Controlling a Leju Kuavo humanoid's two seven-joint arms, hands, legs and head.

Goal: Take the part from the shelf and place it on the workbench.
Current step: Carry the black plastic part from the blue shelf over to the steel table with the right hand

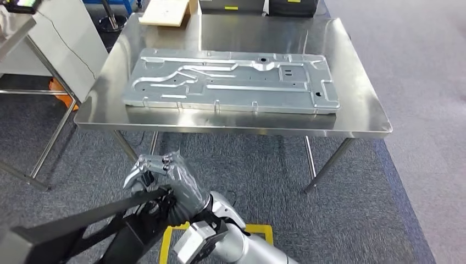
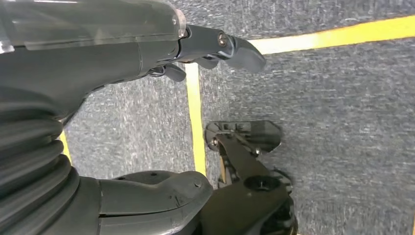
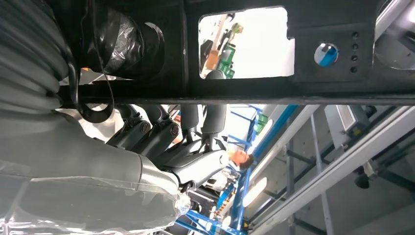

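The left hand (image 2: 98,54) hangs over the carpet with its fingers (image 2: 235,49) apart, holding nothing. Low at the left of the head view, short of the workbench's front edge and off it, is the black plate (image 1: 82,220), which I take to be the part. It is thin and flat, with a window and holes cut through it. It looks stiff and fairly light, but long enough to lever hard against a one-sided hold. Its smooth face could slip, so a rim is the best grip. The right hand (image 1: 167,179) grips the plate's right end, its fingers (image 3: 215,117) curled round that edge. Beyond stands the steel workbench (image 1: 231,125), where a grey metal panel (image 1: 231,80) covers the middle, leaving bare strips at the edges.
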